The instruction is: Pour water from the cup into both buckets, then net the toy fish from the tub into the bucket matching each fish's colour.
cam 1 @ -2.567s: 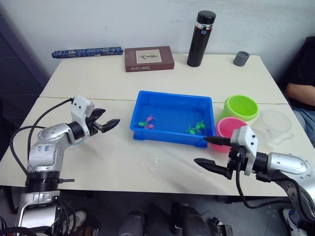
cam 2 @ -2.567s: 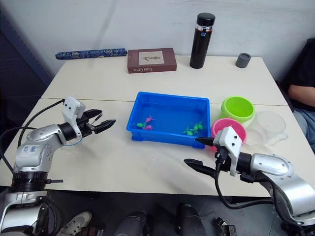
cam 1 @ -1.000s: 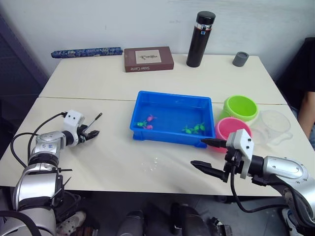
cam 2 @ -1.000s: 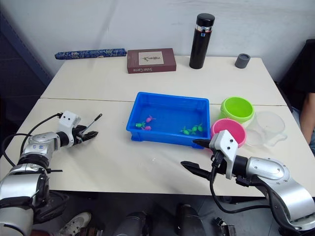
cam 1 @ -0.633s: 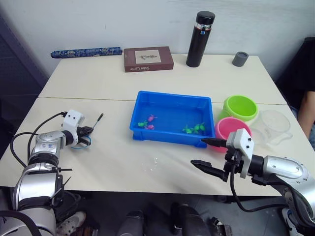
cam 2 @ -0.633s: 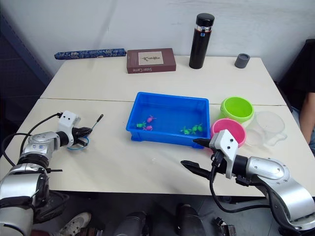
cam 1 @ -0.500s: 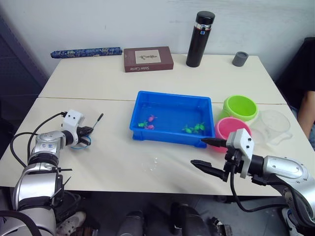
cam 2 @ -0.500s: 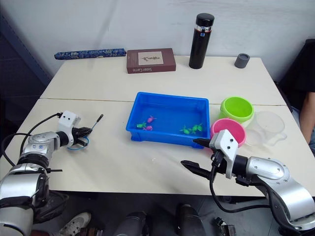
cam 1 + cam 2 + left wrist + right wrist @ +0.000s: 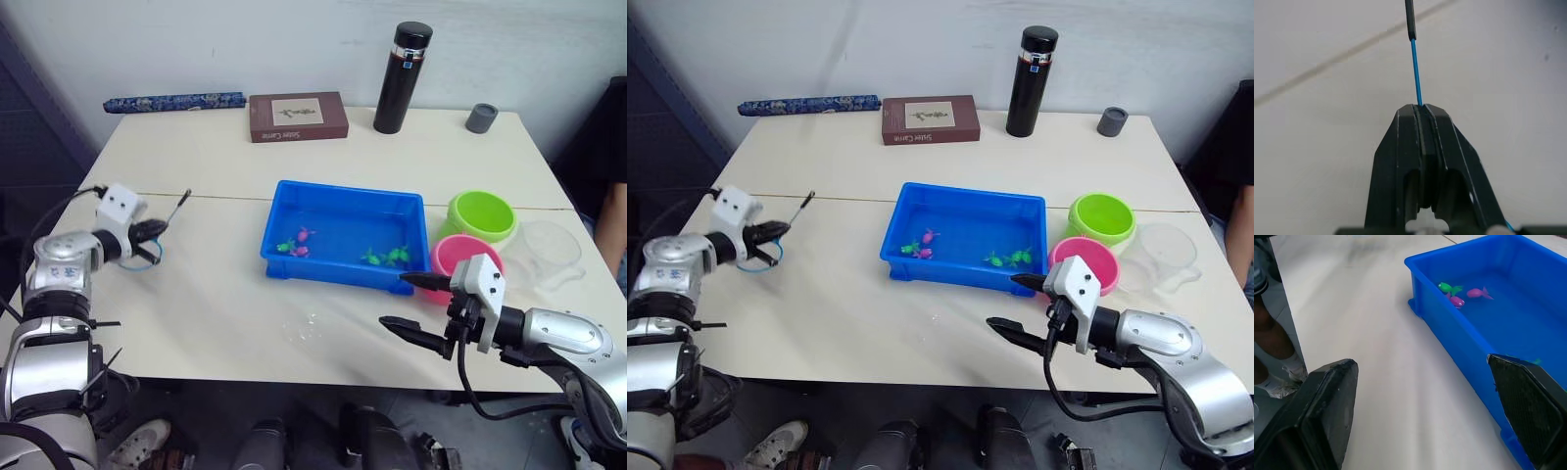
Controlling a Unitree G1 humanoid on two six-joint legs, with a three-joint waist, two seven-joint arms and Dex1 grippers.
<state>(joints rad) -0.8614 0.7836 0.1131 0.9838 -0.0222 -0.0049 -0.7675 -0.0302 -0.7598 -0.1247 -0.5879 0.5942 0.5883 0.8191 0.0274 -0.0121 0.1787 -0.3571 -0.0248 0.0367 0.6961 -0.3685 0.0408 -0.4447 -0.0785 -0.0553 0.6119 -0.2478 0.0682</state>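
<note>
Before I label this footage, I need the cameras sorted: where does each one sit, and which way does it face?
Left eye view: on the head, looking forward and down at the table; both arms show, left hand shut on the net.
Right eye view: the head camera's other eye, same scene; right hand open beside the tub.
Left wrist view: along the shut left hand, at the net's handle.
Right wrist view: between open fingers, at the tub and toy fish, which the eye views share.
</note>
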